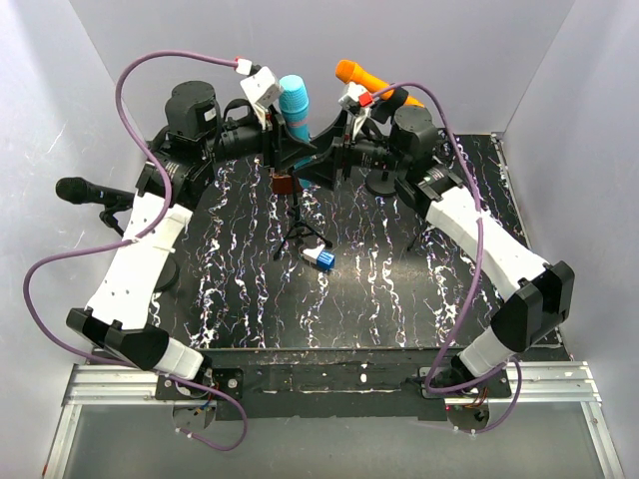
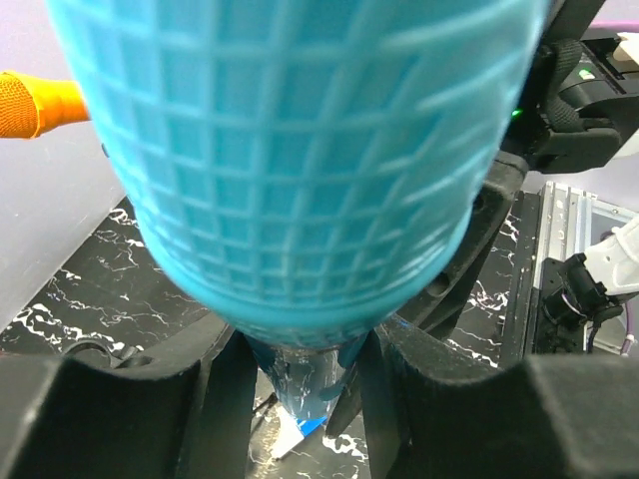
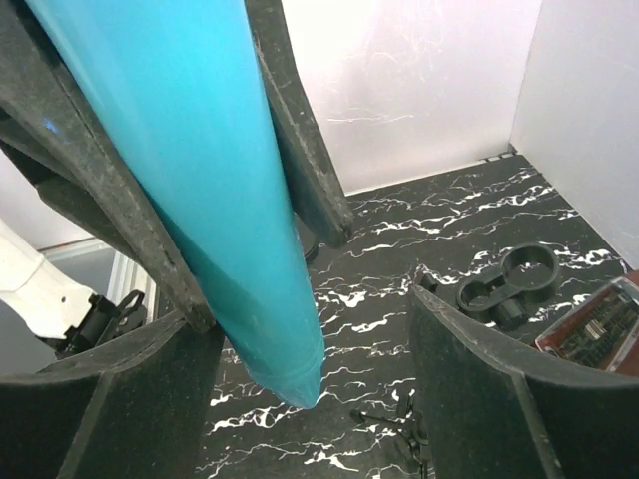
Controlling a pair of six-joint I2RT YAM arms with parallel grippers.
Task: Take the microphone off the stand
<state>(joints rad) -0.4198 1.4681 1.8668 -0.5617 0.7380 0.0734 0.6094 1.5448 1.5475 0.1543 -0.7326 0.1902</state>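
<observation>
The teal microphone (image 1: pixel 295 102) is held upright in the air at the back middle, its mesh head filling the left wrist view (image 2: pixel 300 150). My left gripper (image 1: pixel 283 150) is shut on its tapered body (image 2: pixel 300 399). The microphone's lower tip (image 3: pixel 300 379) hangs free above the table, between the spread fingers of my right gripper (image 3: pixel 315 399), which is open and not touching it (image 1: pixel 318 165). The small black tripod stand (image 1: pixel 297 228) stands on the marbled mat below, empty.
An orange microphone (image 1: pixel 357 73) sits on a stand at the back right and a black microphone (image 1: pixel 78 190) on a stand at the left. A blue-and-white piece (image 1: pixel 319 259) lies on the mat. A black double-ring clip (image 3: pixel 504 284) and a red-brown box (image 3: pixel 599 324) sit nearby.
</observation>
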